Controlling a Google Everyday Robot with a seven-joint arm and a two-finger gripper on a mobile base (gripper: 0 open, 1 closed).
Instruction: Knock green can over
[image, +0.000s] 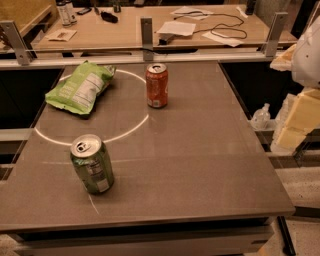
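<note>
The green can (92, 164) stands on the front left of the grey-brown table (200, 165). It has a white label patch, and its silver top with pull tab leans a little to the upper left. My gripper (295, 122) shows as pale yellowish blocks under the white arm (307, 55) at the right edge of the view. It is beyond the table's right side and far from the can, touching nothing on the table.
An orange-red soda can (157, 85) stands upright at the table's middle back. A flat light-green chip bag (80, 88) lies at the back left. A small clear bottle (260, 117) sits off the right edge. A cluttered desk (150, 27) lies behind metal posts.
</note>
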